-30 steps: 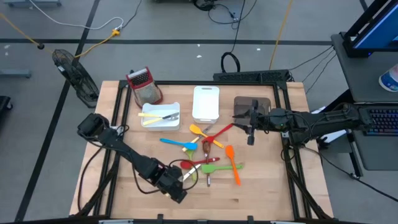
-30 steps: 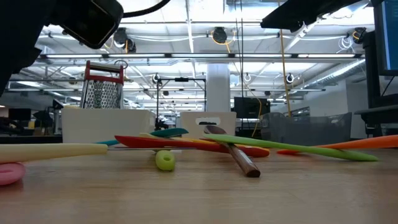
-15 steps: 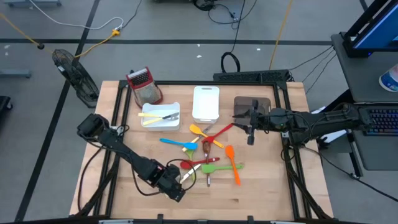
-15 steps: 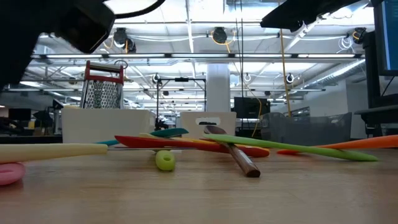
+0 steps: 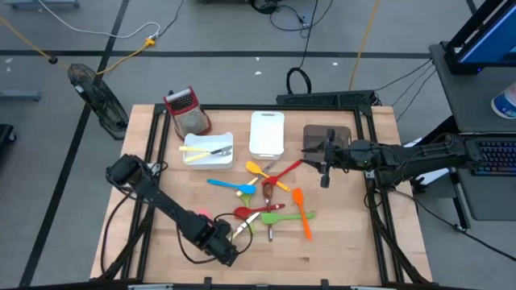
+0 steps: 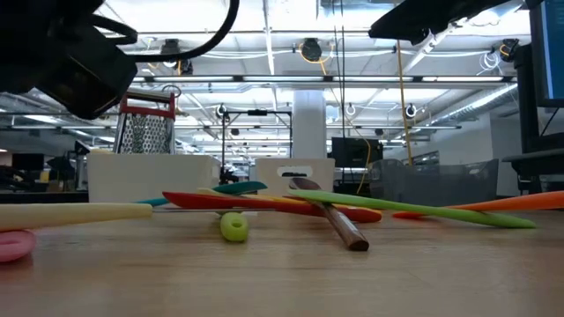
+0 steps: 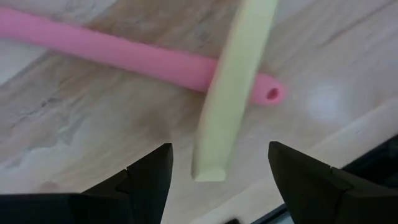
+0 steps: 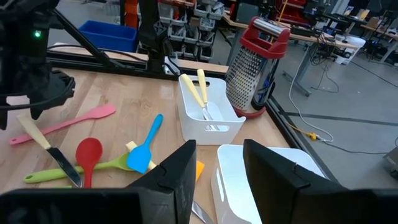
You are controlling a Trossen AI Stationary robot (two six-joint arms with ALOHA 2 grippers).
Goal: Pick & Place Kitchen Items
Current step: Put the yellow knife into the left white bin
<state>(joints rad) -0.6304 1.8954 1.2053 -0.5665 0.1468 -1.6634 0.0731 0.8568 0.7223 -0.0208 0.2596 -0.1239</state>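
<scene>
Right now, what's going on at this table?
The left gripper is open, low over the near-left table, straddling the end of a cream stick that lies across a pink spatula. Nothing is gripped. The right gripper waits above the brown tray, holding nothing. Other utensils lie scattered mid-table; two sit in the white bin.

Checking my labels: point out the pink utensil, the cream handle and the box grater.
pink utensil point(image 7: 124, 55), left wrist view, middle of its handle.
cream handle point(image 7: 233, 87), left wrist view, mid-length.
box grater point(image 8: 252, 68), right wrist view, metal grating face.
</scene>
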